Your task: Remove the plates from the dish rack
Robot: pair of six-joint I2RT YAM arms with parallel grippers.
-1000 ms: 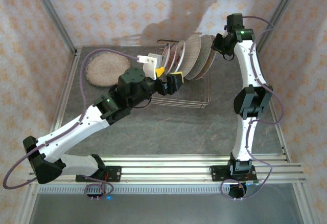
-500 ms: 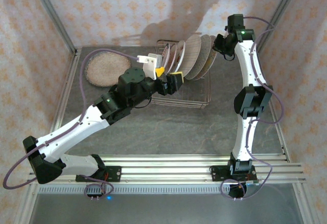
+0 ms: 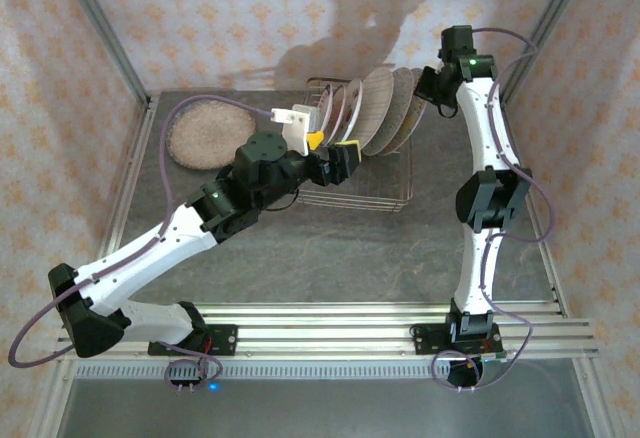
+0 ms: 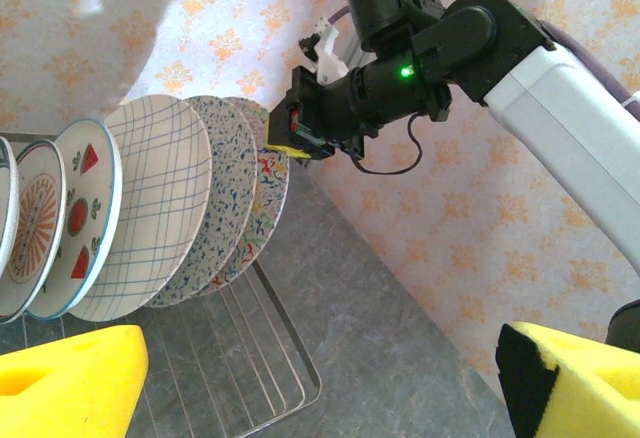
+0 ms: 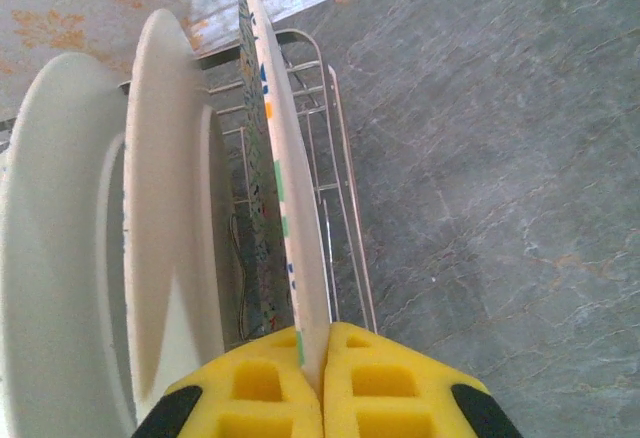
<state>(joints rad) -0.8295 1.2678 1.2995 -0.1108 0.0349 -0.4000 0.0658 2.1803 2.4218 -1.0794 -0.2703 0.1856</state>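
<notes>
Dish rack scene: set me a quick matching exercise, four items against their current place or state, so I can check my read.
Items
1. right tool
2. left tool
3. brown plate
4. plaid plate

States
a. open, holding nothing
b. flat on the table, left of the rack
c. shut on the end plate rim
d. leaning on edge in the rack

Pairs: 1-c, 2-a, 3-b, 4-d

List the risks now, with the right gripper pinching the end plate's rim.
The right gripper holds the end plate only by a thin edge, so it may slip when lifted. The neighbouring plate stands close beside it and could be dragged along. The held plate's lower edge may catch the dish rack wires.
</notes>
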